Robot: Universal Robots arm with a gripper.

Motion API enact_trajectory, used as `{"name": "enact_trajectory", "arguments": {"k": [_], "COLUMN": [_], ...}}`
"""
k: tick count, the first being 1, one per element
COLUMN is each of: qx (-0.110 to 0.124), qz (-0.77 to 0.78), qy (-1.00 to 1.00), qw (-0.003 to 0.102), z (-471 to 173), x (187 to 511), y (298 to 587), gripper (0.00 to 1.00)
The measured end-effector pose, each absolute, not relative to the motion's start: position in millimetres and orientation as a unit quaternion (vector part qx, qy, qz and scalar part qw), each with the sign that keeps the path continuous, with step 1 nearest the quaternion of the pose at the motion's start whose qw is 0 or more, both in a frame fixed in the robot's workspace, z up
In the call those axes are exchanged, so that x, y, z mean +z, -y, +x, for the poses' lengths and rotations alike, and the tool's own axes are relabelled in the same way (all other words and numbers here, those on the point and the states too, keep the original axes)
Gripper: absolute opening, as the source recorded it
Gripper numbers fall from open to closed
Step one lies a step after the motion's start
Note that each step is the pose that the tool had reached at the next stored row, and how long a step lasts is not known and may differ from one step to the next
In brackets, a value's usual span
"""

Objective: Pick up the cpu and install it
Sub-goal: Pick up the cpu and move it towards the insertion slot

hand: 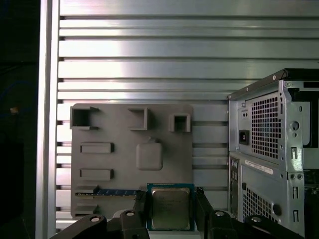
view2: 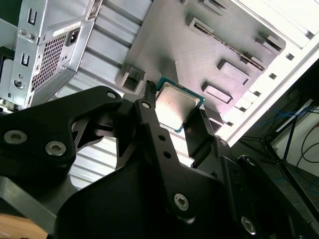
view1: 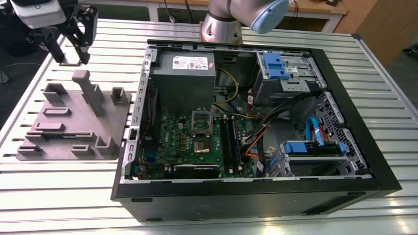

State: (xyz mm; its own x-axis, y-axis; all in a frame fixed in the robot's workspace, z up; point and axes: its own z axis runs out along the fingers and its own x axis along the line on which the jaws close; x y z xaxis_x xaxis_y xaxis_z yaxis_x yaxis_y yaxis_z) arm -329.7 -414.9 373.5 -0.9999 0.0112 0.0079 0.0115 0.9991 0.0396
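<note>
The cpu (hand: 171, 207), a small square chip with a silvery top and green rim, sits between my gripper's (hand: 171, 201) two black fingers, which are shut on its opposite edges. In the second wrist view the same cpu (view2: 178, 105) is held in the gripper (view2: 174, 113) above the grey parts tray (view2: 199, 50). In the exterior view the gripper (view1: 72, 59) hangs raised above the table, behind the tray (view1: 72, 122), at the exterior view's left. The motherboard's socket (view1: 201, 129) lies inside the open computer case (view1: 255, 196), well to the exterior view's right of the gripper.
The tray (hand: 129, 159) carries upright holders and a memory stick (hand: 117, 191). The case's rear panel (hand: 271, 149) stands beside the tray. Inside the case are the grey power supply (view1: 185, 73), blue drive brackets (view1: 277, 66), cables and memory slots (view1: 230, 139). The arm's base (view1: 222, 27) stands behind the case.
</note>
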Motion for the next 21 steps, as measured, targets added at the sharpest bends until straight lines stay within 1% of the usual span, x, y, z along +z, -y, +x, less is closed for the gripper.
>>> {"name": "enact_trajectory", "arguments": {"k": [21], "qx": [-0.020], "qz": [-0.006], "qy": [1.000], "qw": [0.004], "z": [-316], "x": [373], "y": [415], "gripper": [0.47]}}
